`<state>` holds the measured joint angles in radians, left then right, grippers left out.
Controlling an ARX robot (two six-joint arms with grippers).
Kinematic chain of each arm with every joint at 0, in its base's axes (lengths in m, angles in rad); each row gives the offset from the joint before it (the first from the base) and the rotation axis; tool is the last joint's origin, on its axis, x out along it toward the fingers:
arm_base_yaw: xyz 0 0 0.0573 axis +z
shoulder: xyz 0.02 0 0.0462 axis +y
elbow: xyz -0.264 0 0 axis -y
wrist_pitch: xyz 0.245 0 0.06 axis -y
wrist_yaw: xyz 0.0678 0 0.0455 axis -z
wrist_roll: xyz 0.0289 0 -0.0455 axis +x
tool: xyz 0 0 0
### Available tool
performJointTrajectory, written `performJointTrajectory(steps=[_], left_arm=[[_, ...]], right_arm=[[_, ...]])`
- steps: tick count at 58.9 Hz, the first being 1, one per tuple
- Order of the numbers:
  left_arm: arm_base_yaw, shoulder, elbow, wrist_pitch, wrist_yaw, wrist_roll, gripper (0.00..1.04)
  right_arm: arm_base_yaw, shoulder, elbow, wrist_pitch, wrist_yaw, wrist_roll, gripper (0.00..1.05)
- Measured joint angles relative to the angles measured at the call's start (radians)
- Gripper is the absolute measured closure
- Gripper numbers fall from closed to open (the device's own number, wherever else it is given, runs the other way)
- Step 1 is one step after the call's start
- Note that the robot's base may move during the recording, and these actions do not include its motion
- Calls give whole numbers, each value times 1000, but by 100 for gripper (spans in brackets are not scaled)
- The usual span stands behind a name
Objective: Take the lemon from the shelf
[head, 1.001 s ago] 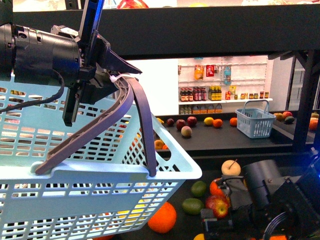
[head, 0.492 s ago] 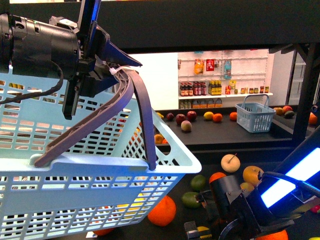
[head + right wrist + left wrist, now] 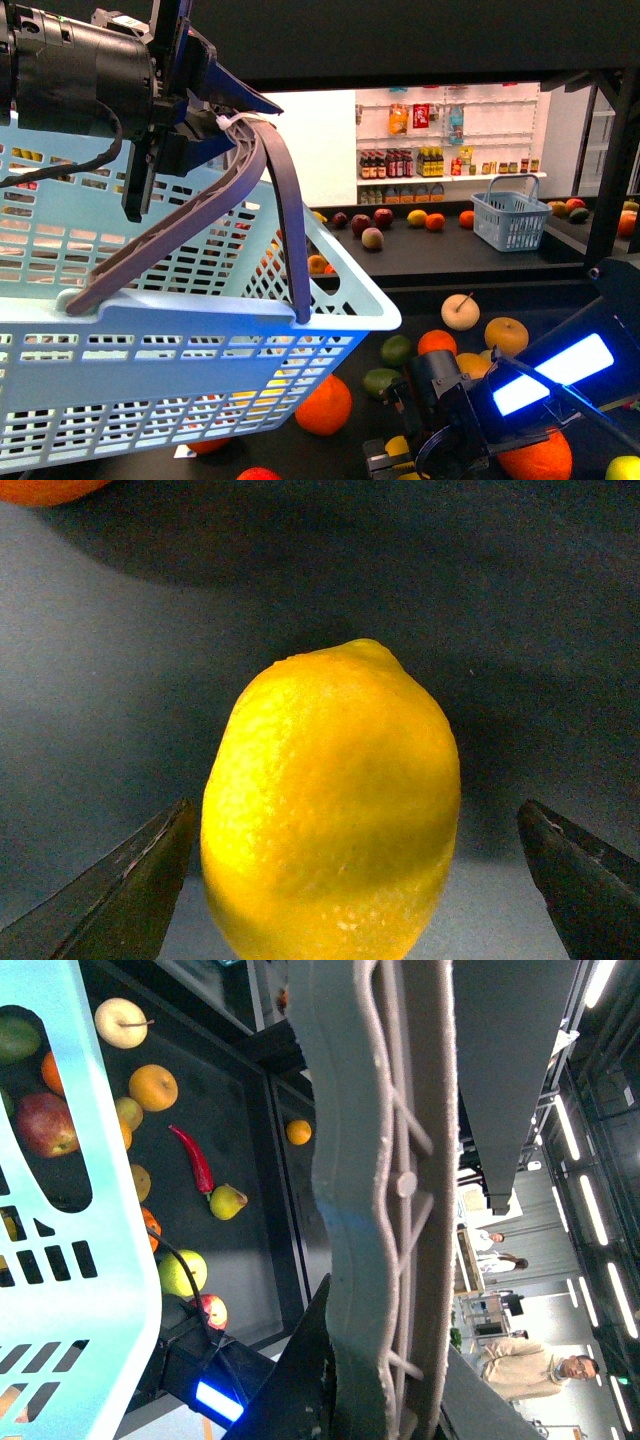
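The lemon (image 3: 330, 800), bright yellow and oval, stands on the dark tray of the shelf (image 3: 100, 680) between the two dark fingers (image 3: 120, 890) of my right gripper (image 3: 354, 810), which is open and apart from it on both sides. In the front view only a yellow sliver of the lemon (image 3: 397, 447) shows by the right gripper (image 3: 392, 458) at the bottom. My left gripper (image 3: 225, 135) is shut on the grey basket handle (image 3: 270, 200) of a light-blue basket (image 3: 200, 340), held up at the left. The handle (image 3: 370, 1160) runs down the middle of the left wrist view.
An orange (image 3: 324, 405), a green fruit (image 3: 397, 349), a yellow apple (image 3: 506, 335) and other fruit lie around the lemon. A black shelf post (image 3: 612, 190) stands at the right. A small blue basket (image 3: 510, 222) sits on the rear tray. A red chili (image 3: 192, 1158) lies below.
My right arm has swung left and down over the fruit toward the lemon, its blue light strip now showing. The left gripper and basket have risen slightly.
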<state>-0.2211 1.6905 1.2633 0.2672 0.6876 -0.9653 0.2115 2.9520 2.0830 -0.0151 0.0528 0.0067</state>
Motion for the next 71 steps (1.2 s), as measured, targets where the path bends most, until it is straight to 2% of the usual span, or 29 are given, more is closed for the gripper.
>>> performJointTrajectory(steps=[7, 18, 22, 33, 46, 62, 71], left_arm=[[0, 0, 0, 0, 0, 0, 95], [0, 0, 0, 0, 0, 0, 95], [0, 0, 0, 0, 0, 0, 95], [0, 0, 0, 0, 0, 0, 95], [0, 0, 0, 0, -1, 0, 95], [0, 0, 0, 0, 0, 0, 95], [0, 0, 0, 0, 0, 0, 95]], right_arm=[[4, 34, 60, -29, 4, 4, 9], [9, 46, 80, -48, 5, 5, 34], [9, 46, 78, -48, 8, 10, 39], [-3, 4, 6, -25, 11, 28, 40], [-71, -175, -223, 104, 3, 31, 40], [-182, -560, -499, 198, -180, 118, 40], [-206, -827, -601, 202, -395, 250, 41]])
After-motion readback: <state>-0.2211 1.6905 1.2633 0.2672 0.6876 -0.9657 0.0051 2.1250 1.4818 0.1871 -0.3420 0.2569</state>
